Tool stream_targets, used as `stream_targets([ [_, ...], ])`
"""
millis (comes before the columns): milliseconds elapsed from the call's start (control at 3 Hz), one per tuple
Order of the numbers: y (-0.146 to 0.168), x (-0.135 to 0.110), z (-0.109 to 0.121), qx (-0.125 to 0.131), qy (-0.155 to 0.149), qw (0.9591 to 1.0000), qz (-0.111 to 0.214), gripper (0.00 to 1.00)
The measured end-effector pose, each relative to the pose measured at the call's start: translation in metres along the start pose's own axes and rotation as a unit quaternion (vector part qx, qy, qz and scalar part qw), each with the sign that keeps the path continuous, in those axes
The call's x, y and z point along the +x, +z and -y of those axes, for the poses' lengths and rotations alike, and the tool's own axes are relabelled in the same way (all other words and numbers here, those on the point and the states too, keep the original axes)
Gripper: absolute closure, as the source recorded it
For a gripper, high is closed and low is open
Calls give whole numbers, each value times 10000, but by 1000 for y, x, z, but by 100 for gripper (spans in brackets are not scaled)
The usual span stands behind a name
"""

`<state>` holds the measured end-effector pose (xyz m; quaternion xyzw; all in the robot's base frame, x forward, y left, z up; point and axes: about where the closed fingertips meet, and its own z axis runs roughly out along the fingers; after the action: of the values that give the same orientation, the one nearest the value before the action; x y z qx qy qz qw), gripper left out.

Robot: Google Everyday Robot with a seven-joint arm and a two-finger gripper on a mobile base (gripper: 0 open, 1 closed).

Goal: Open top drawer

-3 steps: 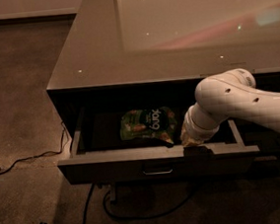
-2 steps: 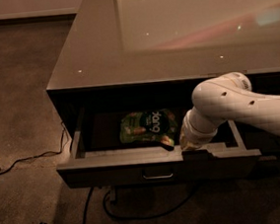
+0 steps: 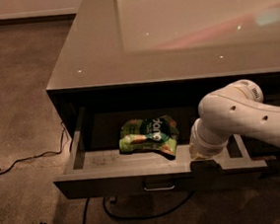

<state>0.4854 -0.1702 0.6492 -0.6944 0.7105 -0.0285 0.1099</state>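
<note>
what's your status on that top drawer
Gripper at drawer front edge, right of pull. Drawer well open, green bag inside. Nothing seen in the way.

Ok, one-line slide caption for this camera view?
Gripper at the front edge of the open top drawer, green snack bag lying inside.

Dim brown floor (image 3: 14,96), black cables (image 3: 35,156) across it, glossy grey-brown cabinet top (image 3: 99,53)

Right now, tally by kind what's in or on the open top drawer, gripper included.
green snack bag: 1, lying inside the top drawer
metal pull: 1, centre of the drawer front
gripper: 1, at the front's top edge, right of the pull
Total: 3
</note>
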Motion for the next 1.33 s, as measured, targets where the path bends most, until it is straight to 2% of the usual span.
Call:
stream_targets([
  [333,-13,12,-15,35,47,9998,-201,100],
  [667,-14,16,-25,-41,9,9996,-268,100],
  [1333,7,16,-39,-562,-362,9972,-340,100],
])
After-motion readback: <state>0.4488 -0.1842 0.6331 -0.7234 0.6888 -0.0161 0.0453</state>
